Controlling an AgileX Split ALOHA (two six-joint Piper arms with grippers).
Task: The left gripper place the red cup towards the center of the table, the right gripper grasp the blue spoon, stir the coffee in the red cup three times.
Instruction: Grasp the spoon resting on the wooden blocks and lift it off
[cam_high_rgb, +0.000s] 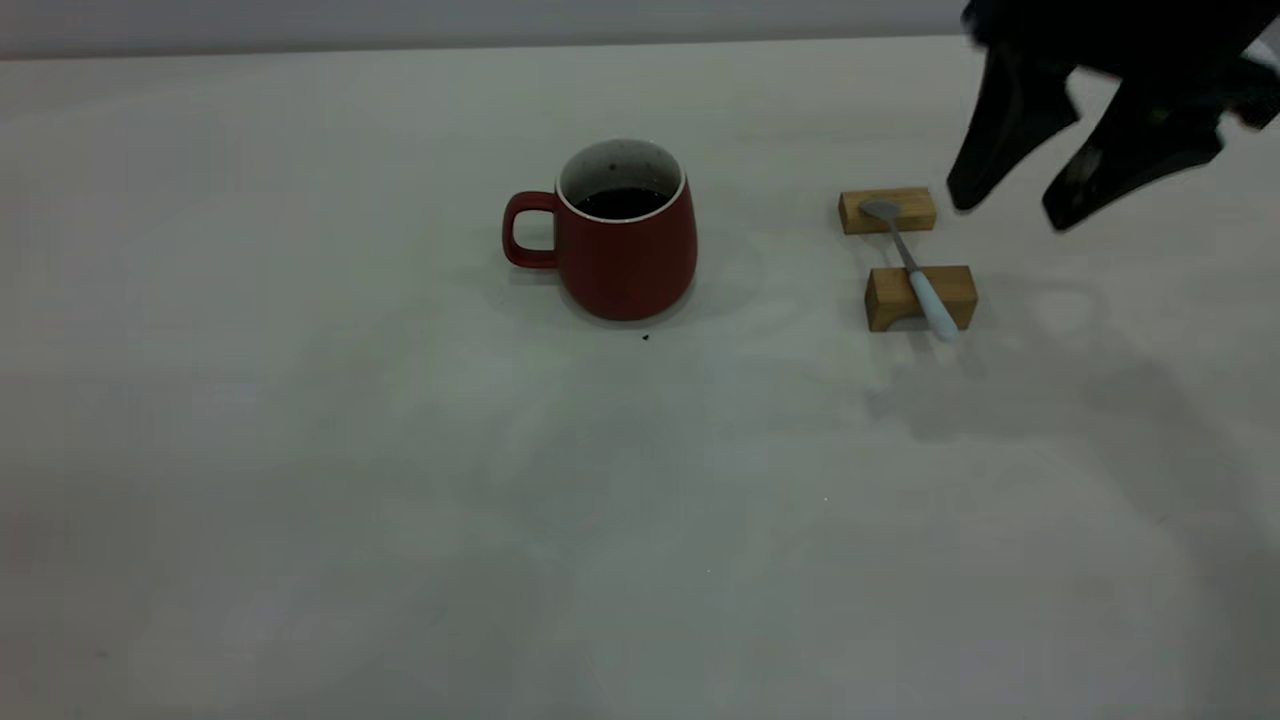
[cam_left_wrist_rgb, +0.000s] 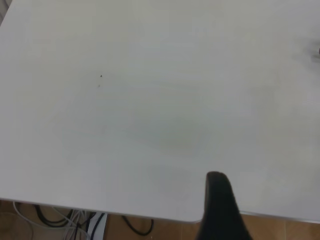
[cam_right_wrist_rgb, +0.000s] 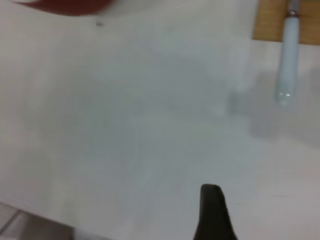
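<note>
The red cup (cam_high_rgb: 625, 250) stands upright near the middle of the table (cam_high_rgb: 400, 520), handle to the exterior view's left, with dark coffee (cam_high_rgb: 622, 203) inside. To its right the blue spoon (cam_high_rgb: 912, 270) lies across two wooden blocks, its pale handle (cam_right_wrist_rgb: 287, 65) overhanging the nearer one. My right gripper (cam_high_rgb: 1012, 210) hangs open just right of the spoon's bowl end, holding nothing. A strip of the cup (cam_right_wrist_rgb: 70, 6) shows in the right wrist view. Of the left gripper only one dark finger (cam_left_wrist_rgb: 218, 200) shows, over bare table near its edge, away from the cup.
The far wooden block (cam_high_rgb: 888, 210) carries the spoon's bowl and the near block (cam_high_rgb: 920, 297) its stem. A small dark speck (cam_high_rgb: 645, 337) lies in front of the cup. Cables (cam_left_wrist_rgb: 65, 220) hang below the table edge in the left wrist view.
</note>
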